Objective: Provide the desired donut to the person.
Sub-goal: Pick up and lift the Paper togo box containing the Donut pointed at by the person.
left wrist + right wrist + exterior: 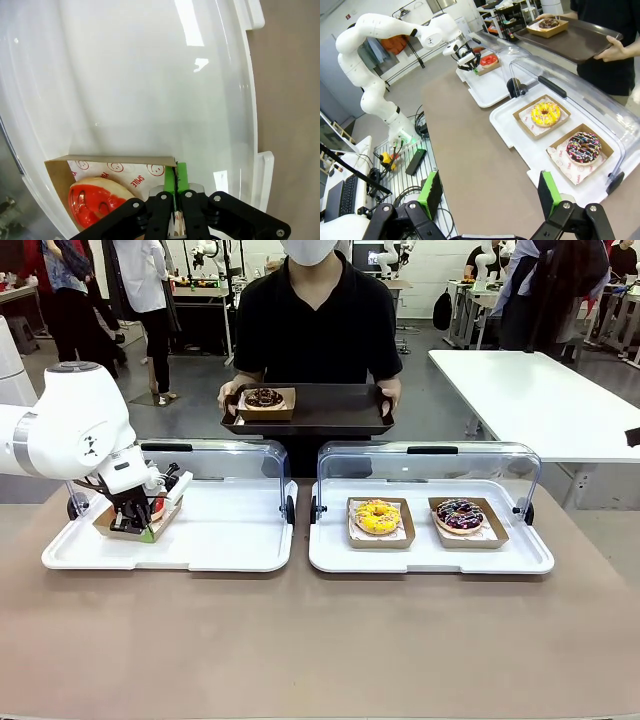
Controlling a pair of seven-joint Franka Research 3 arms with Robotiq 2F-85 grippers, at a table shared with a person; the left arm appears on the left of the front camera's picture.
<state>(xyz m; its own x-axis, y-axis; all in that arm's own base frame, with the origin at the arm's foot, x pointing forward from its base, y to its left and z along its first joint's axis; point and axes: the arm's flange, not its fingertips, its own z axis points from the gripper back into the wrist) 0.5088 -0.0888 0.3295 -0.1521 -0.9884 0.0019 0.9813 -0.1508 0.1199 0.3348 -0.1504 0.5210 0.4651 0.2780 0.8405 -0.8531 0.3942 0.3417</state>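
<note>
Between the pressed-together green pads (182,174) of the left gripper (176,177), the wall of a cardboard donut tray (110,159) is clamped at one corner. The red-glazed donut (95,200) lies in that cardboard tray on a printed paper liner, just left of the fingers in the left wrist view. Around the fingers spreads a white display tray (230,540); its clear lid (225,462) stands raised beyond them. Right gripper (490,192): fingers wide apart, holding nothing, with a yellow donut (545,113) and a sprinkled chocolate donut (583,147) well ahead of the fingertips. Farther off, the person (315,325) holds a brown serving tray (330,410) carrying a chocolate donut (264,397).
</note>
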